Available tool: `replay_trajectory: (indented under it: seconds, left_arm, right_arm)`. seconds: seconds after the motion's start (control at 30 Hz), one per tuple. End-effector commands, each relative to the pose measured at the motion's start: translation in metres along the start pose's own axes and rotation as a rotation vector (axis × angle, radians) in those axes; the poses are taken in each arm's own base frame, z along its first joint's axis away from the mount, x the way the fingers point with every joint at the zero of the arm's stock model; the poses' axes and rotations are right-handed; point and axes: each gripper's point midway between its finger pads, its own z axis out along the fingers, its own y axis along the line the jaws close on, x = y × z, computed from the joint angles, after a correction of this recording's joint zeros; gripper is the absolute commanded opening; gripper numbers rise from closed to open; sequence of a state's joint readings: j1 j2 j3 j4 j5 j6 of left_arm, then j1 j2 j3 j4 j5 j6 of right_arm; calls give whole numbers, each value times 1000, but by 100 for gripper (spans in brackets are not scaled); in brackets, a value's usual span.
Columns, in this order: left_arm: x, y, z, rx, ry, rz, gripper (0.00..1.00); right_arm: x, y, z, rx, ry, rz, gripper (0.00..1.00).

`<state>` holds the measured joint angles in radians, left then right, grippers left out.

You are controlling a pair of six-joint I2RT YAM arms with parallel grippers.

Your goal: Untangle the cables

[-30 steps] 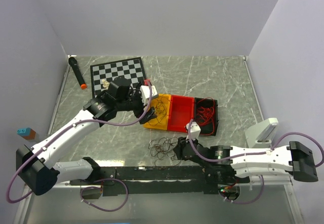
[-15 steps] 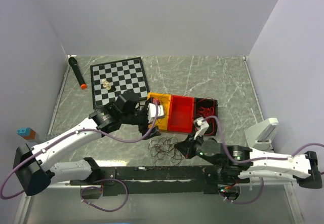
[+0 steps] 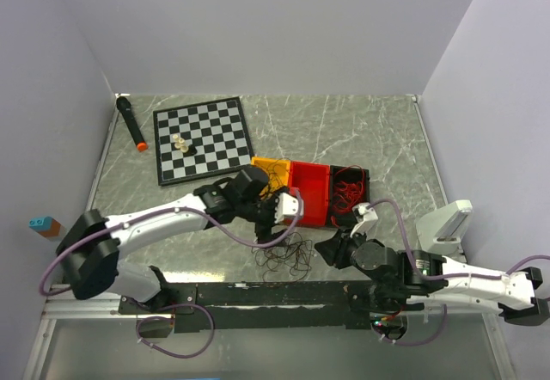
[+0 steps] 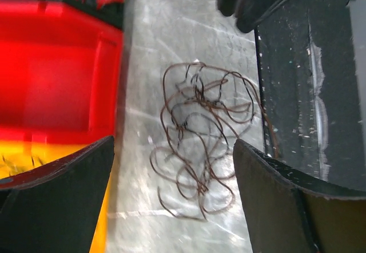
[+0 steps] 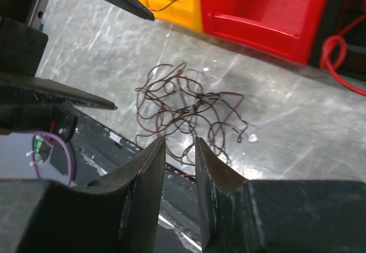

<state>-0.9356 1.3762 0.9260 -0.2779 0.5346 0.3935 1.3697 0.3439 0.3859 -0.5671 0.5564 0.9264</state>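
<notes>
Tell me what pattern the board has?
Black-and-white checks; the board shows best in the top view.

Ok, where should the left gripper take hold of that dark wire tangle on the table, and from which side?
Grip the dense crossing in the middle of the cables, coming straight down. They lie flat on the table, their outer loops are single thin strands, and the open left gripper hangs astride them.

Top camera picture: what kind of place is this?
Probably a robot practice lab. Plain pale walls box in a grey marble-patterned table, white robot arms are mounted at its edge, and props like a black-and-white chessboard and tangled thin dark wires lie about.
</notes>
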Motion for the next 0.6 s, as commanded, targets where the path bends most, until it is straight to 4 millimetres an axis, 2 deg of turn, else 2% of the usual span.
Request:
replay_trajectory:
  seconds: [0.0,0.2,0.37,0.43,0.53,0.57]
  left_arm:
    - [-31,6,18,56,-43,193,88]
    - [-31,12,43,109,2,281,87]
    - [-13,-6,53,236,62,376,73]
    - [-5,-14,53,281,88,401,62]
    - [6,-20,52,305,122,439,36]
    - [7,-19,52,301,126,447,30]
  right_arm:
    - [0,-20,-1,51,-36,14,35]
    - [-5,-18,-5,21,-59,25,33]
    - [-10,-17,-8,9,-70,21,33]
    - [-12,-16,-9,5,-79,26,33]
    - [-13,-15,-9,1,-80,27,33]
    - [-13,-15,-9,-1,-79,26,32]
